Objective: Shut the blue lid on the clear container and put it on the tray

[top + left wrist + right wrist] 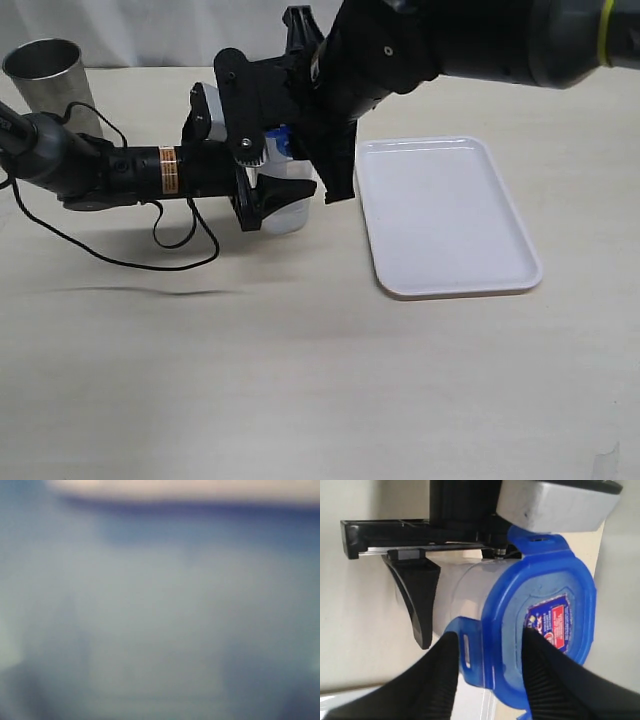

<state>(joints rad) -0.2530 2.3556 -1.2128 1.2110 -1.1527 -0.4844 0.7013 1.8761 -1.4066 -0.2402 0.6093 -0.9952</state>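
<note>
The clear container (pixel 288 212) stands on the table just left of the tray (pixel 450 250). My left gripper (pixel 265 190) reaches in from the left and is shut on its wall; one of its black fingers (pixel 415 600) lies along the container (pixel 457 595). The blue lid (pixel 520 605) sits on top, sticker face up, and shows as a blue patch (pixel 278 142) under the right arm. My right gripper (pixel 489 635) comes down from above and is open at the lid, one finger outside a snap tab (pixel 465 647), the other on the lid's face. The left wrist view is a grey-blue blur.
A grey steel cup (pixel 48 75) stands at the far left corner. A black cable (pixel 120 258) loops on the table below the left arm. The white tray lies empty right of the container, with bare table in front.
</note>
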